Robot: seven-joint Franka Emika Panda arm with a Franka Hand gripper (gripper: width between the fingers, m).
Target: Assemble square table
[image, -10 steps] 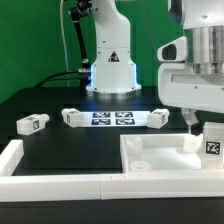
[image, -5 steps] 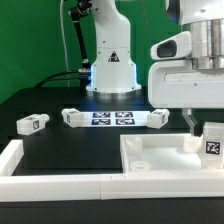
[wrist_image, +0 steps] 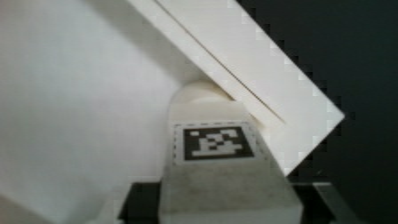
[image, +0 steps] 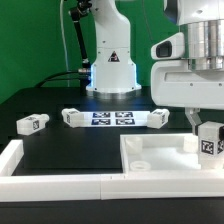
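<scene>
The white square tabletop (image: 160, 155) lies at the front right of the exterior view, with its raised rim and a corner hole showing. My gripper (image: 205, 128) is shut on a white block leg (image: 210, 141) with a tag and holds it in the tabletop's right part. In the wrist view the held leg (wrist_image: 217, 160) stands between my dark fingers (wrist_image: 150, 198), in the tabletop's corner socket. Three more legs lie on the black table: one at the left (image: 32, 123), and two (image: 72, 117) (image: 158, 118) at either end of the marker board.
The marker board (image: 112, 118) lies flat at the table's middle. Low white border strips (image: 55, 186) run along the front and front left. The robot's white base (image: 112, 70) stands at the back.
My gripper has closed on the standing leg, which has turned and shifted a little toward the exterior view's left, and the leg sits at the same height. The other legs and the tabletop have not moved.
</scene>
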